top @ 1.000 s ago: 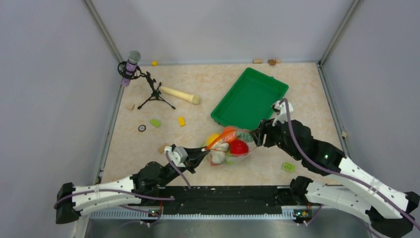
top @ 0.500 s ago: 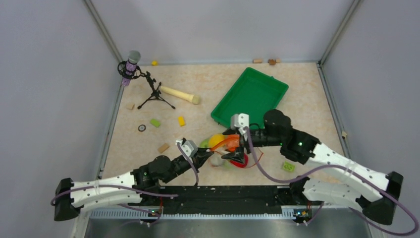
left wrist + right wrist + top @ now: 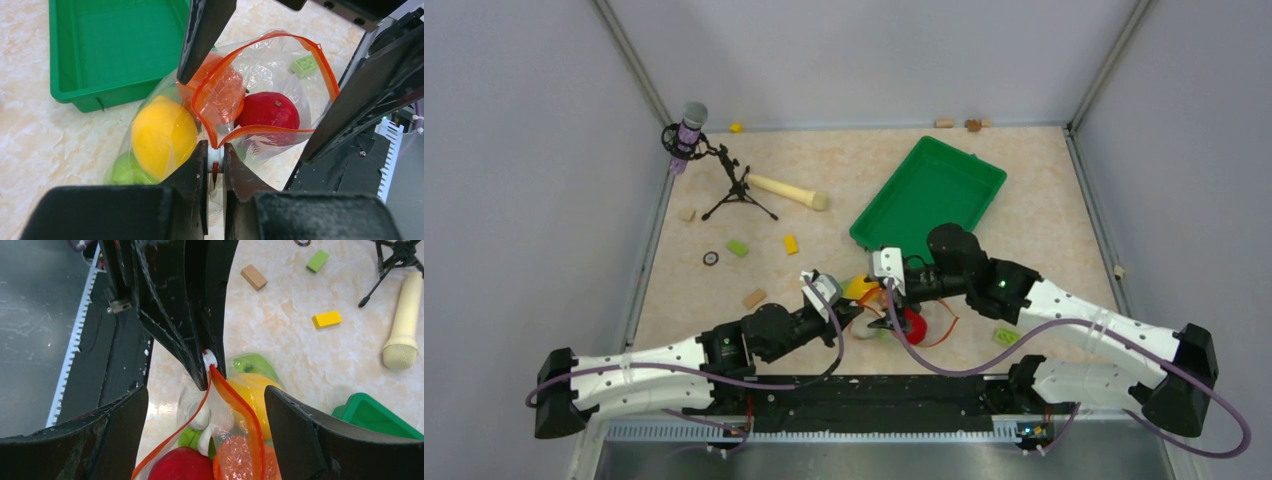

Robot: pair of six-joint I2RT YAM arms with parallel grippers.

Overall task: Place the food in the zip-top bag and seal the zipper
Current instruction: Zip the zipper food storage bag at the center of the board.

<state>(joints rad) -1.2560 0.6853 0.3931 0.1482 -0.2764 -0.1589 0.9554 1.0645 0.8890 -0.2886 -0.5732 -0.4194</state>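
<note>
- Bench point(image 3: 844, 160): carries all items. The work area is at the lower centre of the top view, just in front of the arm bases.
- Green tray point(image 3: 929, 195): sits just above the work area in the top view, and no food shows in it.
- Zip-top bag point(image 3: 270, 60): lies on the bench below the near corner of the tray, between the two wrists. Its mouth gapes in a wide loop.
- Right fingers point(image 3: 300, 430): spread wide apart and holding nothing. One stands on each side of the open mouth, pointing mostly level over the bag.
- Left fingers point(image 3: 195, 170): pressed together on the white slider point(image 3: 215, 156) at the near corner of the mouth, at the lower centre of the left wrist view.
- Food: inside the bag are a yellow lemon point(image 3: 162, 135), a red apple point(image 3: 267, 112), an orange pumpkin point(image 3: 215, 92) and a green apple point(image 3: 125, 170). A white piece, probably the garlic point(image 3: 202, 417), shows low in the right wrist view. No fruit is seen loose on the bench.
- Zipper point(image 3: 327, 75): the orange-red strip is unsealed along nearly its whole length. Its two sides meet only at the slider.
- Finding: loading appears complete, and the step in hand is sealing.
- Requirement for the next move: the right fingers probably need to close on the two rim strips just beyond the slider. They would steady the bag while the slider travels along the mouth, or press the strips together along it. The floppy film may bunch up unless the rim is kept taut.
</note>
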